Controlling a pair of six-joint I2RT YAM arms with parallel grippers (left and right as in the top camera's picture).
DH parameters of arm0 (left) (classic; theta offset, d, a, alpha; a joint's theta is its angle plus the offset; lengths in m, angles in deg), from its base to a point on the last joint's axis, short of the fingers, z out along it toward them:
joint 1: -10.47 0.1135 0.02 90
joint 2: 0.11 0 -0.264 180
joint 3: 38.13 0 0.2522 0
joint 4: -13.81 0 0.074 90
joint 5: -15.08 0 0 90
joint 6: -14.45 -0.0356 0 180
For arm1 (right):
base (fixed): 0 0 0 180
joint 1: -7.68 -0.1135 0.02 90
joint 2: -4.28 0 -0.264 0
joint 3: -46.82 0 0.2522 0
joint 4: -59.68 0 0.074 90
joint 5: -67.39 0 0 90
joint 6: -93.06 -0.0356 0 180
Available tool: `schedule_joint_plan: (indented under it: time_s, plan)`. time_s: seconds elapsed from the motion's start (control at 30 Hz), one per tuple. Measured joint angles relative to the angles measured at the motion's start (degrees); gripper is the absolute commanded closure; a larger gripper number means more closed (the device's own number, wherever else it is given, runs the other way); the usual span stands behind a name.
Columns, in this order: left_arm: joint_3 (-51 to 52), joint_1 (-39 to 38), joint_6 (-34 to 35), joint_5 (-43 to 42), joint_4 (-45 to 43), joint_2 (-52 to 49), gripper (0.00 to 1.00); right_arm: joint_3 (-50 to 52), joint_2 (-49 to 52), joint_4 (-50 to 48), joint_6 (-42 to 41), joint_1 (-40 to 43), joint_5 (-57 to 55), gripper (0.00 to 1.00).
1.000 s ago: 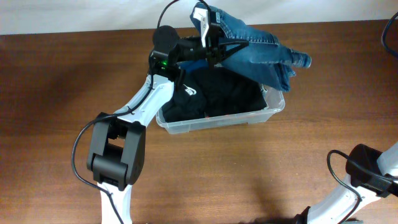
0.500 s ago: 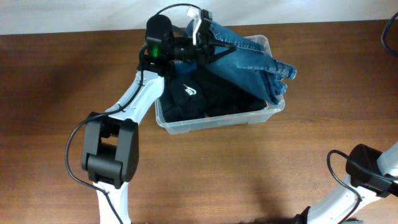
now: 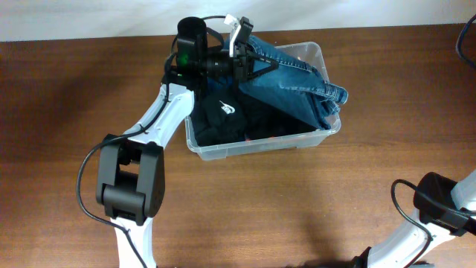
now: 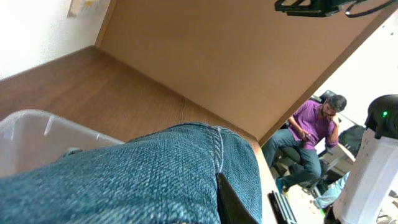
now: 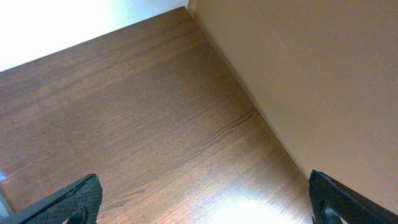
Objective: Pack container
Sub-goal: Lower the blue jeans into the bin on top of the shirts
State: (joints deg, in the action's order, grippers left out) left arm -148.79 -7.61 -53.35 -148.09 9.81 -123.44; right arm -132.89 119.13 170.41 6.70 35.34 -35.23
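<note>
Container (image 3: 260,146) sits on the far middle of the table (image 3: 357,193): a clear bin with no lid and its long side running left to right. Your left gripper (image 3: 249,56) is over the bin's far-left corner, its fingers clamped on one end of the blue jeans (image 3: 294,78). From there the denim slopes down across the far and right part of the bin. Its other end is bunched on the right rim, with a bit sticking out past it. A black garment (image 3: 223,123) with a white logo (image 3: 227,110) lies inside, filling the left and front of the bin under the jeans.

In your left wrist view the jeans (image 4: 124,180) fill the bottom of the frame. One dark finger (image 4: 231,204) presses on them, and a clear bin corner (image 4: 37,134) shows at the left. You cannot see the second finger there.

Your right gripper (image 5: 204,186) is well away from the bin, over bare wood near the table's edge. Its two fingers are spread wide with nothing between them. In the overhead you only get part of that arm (image 3: 439,208) at the near-right corner.
</note>
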Motion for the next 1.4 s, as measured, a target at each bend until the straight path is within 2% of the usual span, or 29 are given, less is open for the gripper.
schedule_joint_plan:
  time_s: [0.1,0.27,0.53,0.7,0.83,1.07,1.4]
  plan:
    - [-0.24,0.68,-0.17,0.0,4.04,0.0,0.92,0.0,0.0,0.0,0.02,0.0,0.0,0.02]
    - [-0.72,2.34,-2.12,0.94,15.87,0.0,0.92,0.0,0.0,-0.02,0.02,0.0,-0.02,0.02]
    - [-1.64,2.32,-13.57,11.28,36.98,0.61,0.93,0.0,0.0,-0.02,0.0,0.0,0.0,0.02]
    - [-1.97,1.49,-16.7,17.99,41.27,0.98,0.95,0.0,0.0,-0.02,0.02,0.0,0.0,0.02]
    - [-2.25,1.27,-17.57,20.06,43.54,1.42,0.99,0.0,0.0,0.0,0.02,0.0,0.0,0.02]
    - [-2.43,1.25,-18.23,23.5,49.31,2.56,0.99,0.0,0.0,0.0,0.02,0.0,0.0,0.02]
    - [-2.6,0.52,-18.34,37.22,62.66,9.92,0.99,0.0,0.0,0.0,0.0,0.0,0.0,0.02]
